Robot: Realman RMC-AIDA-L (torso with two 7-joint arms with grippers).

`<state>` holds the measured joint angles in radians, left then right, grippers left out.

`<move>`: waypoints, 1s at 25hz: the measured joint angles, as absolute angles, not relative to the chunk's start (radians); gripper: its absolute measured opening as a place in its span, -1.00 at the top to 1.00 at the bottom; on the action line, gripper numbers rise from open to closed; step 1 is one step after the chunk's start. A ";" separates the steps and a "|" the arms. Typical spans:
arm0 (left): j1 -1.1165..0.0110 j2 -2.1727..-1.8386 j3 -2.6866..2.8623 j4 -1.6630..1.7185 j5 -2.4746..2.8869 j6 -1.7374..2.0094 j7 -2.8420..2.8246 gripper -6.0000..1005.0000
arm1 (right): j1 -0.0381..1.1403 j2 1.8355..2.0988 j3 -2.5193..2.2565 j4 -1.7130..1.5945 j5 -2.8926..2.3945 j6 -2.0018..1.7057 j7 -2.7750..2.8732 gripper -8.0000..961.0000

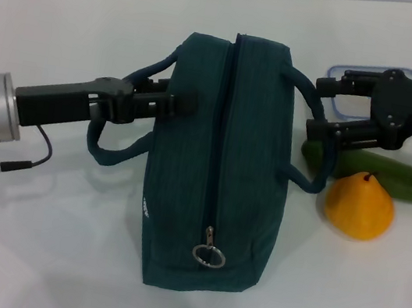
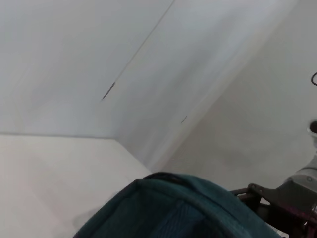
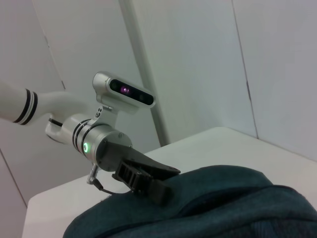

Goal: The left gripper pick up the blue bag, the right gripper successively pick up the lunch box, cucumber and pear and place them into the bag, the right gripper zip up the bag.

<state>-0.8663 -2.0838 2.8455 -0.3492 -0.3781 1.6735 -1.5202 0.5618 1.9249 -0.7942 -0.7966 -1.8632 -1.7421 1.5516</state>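
Sitting right in the middle of the white surface [image 1: 39, 253] is the blue bag [image 1: 216, 164], more of a dark teal really, lying with its zipper [image 1: 221, 149] facing up and running front to back. The zip looks undone, with the metal ring pull [image 1: 208, 255] resting at the near end.

Left claw [image 1: 186, 106] comes in from the left side and is pushed up against the bag's left flank, right where the left handle [image 1: 121, 120] loops out. Its fingers are around that strap area, but I honestly can't tell if they're properly grasping it or just touching. The right wrist view shows the same claw [image 3: 148, 183] resting on the bag's fabric [image 3: 223, 208], with the arm's green light lit.

Right claw [image 1: 318, 106] reaches in from the right and sits at the bag's right handle [image 1: 315, 141]. Its two fingers are clearly spread apart, one above the other, with the strap passing near them, so nothing is gripped.

Off to the right of the bag: the lunch box [image 1: 359, 89] with a blue rim is mostly hidden behind the right arm, the cucumber [image 1: 392, 176] lies just in front of it, and the pear [image 1: 360, 205] sits touching the cucumber's near side. All three are outside the bag.
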 joint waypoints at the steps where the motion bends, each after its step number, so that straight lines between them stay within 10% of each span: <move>1: -0.863 -2.085 2.845 -0.347 -0.385 1.674 -1.503 -0.56 | 0.560 1.925 -0.794 -0.794 -1.860 -1.742 1.547 -0.75; 16: -0.801 -2.082 2.845 -0.324 -0.497 1.675 -1.387 -0.56 | 0.540 1.959 -0.793 -0.793 -1.857 -1.739 1.522 -0.74; 25: -0.779 -2.079 2.846 -0.333 -0.516 1.665 -1.377 0.05 | 0.515 1.966 -0.790 -0.789 -1.842 -1.725 1.520 -0.74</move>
